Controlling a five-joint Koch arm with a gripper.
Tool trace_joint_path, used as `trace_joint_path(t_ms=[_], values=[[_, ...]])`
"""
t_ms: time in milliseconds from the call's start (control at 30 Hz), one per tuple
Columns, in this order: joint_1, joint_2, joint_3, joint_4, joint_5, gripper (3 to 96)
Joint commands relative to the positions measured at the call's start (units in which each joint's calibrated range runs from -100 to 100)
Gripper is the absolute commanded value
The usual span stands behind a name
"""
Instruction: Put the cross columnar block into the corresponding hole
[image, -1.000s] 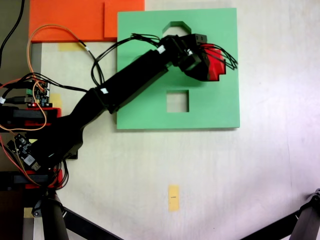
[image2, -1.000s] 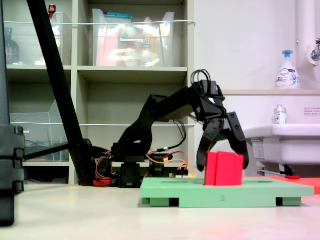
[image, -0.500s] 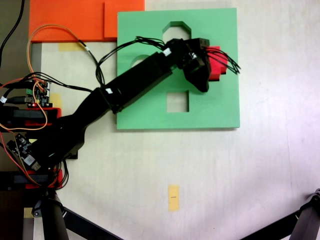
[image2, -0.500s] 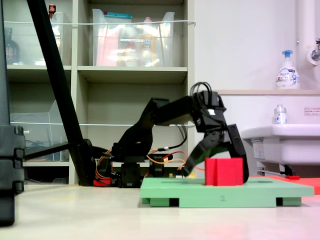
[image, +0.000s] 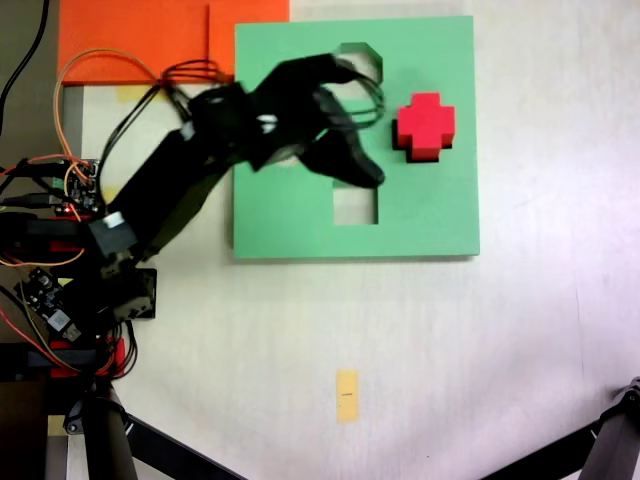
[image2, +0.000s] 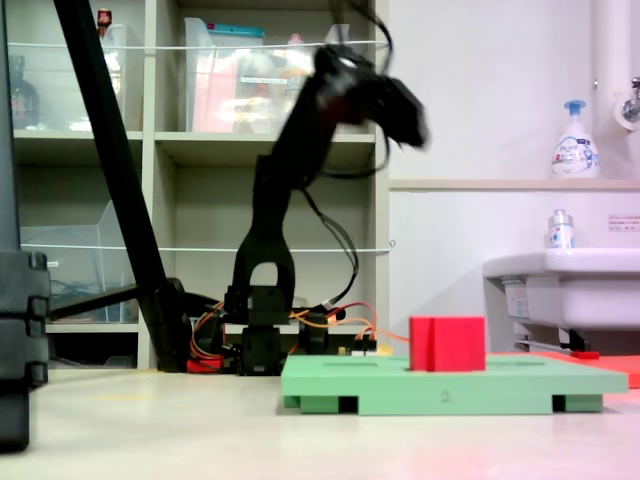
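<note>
The red cross columnar block (image: 425, 127) stands upright on the right part of the green foam board (image: 430, 220), free of the gripper. In the second exterior view the block (image2: 447, 344) sticks up above the board (image2: 450, 385). The block covers the corresponding hole, so the hole's outline is hidden. My gripper (image: 362, 122) hangs to the block's left in the first exterior view, apart from it, with its fingers spread. It is raised high and blurred in the second exterior view (image2: 405, 110).
A square cutout (image: 355, 206) and an octagonal cutout (image: 356, 56) are also in the board. Orange foam boards (image: 150, 35) lie at the top left. The arm's base, circuit boards and wires (image: 60, 200) fill the first exterior view's left. A sink (image2: 560, 285) stands behind the board.
The gripper let go of the red block, which now stands lower on the board. The arm lifted high and swung back toward the first exterior view's left.
</note>
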Motion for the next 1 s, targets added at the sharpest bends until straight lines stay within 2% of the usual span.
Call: trace_joint_path(t_ms=[33,167,267,333,467,567,733,900,1000], values=[[-4.79,-18.68,0.95,-1.62,-11.72,59.7],[-11.92,-21.19,-1.54,-3.25,-17.58,59.3],[-13.53,-26.22,-15.80,1.46,-18.85,59.3],[-14.21,-36.97,-35.34,13.69,-19.44,58.4],[-14.21,-64.35,-80.40,49.80,-20.61,50.3],[-13.63,-73.71,-100.24,57.99,-24.52,50.6],[-13.53,-75.10,-146.01,96.22,-33.85,49.3],[-13.63,-75.10,-168.44,100.84,-37.90,49.4],[-13.63,-75.10,-168.84,103.34,-38.58,49.4]])
